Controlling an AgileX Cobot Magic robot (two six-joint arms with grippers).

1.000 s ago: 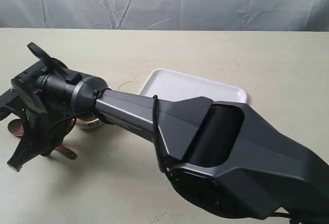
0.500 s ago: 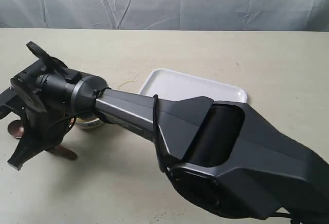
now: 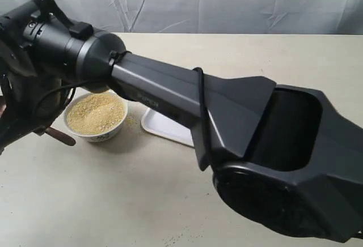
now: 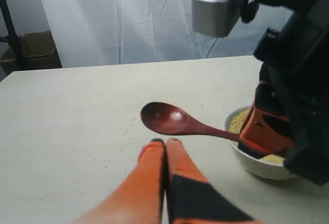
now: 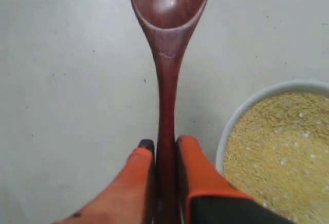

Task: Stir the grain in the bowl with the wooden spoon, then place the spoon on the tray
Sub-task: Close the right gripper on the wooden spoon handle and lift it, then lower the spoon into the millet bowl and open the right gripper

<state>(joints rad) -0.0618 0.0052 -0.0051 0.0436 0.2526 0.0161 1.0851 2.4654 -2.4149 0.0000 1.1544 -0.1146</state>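
Wooden spoon (image 5: 166,80): up in the right claw, round end sticking out over bare tabletop (image 3: 113,196), just beside the bowl, not in it
Right claw (image 5: 164,144): clamped on the slim handle, an orange finger on each side; a short tail of handle pokes out the back in the exterior view
Left claw (image 4: 165,143): fingers pressed together with nothing between them, parked near the spoon's round end
Bowl (image 3: 105,136): small white one on the tabletop, right next to the tray
Grain (image 3: 96,113): fills the bowl nearly to the rim, a few specks loose on the tabletop
Tray (image 3: 161,123): mostly hidden under the right arm, only a corner shows
Handling: my guess is the spoon's light and stiff, but that glossy finish looks slippery, so it could swivel in the pinch once the grain pushes back
Where to hold: the handle, well back from the round end, like it's held now; that leaves enough length to dip in
Watch out: bowl looks light and full, so hard stirring could shove it or spill grain
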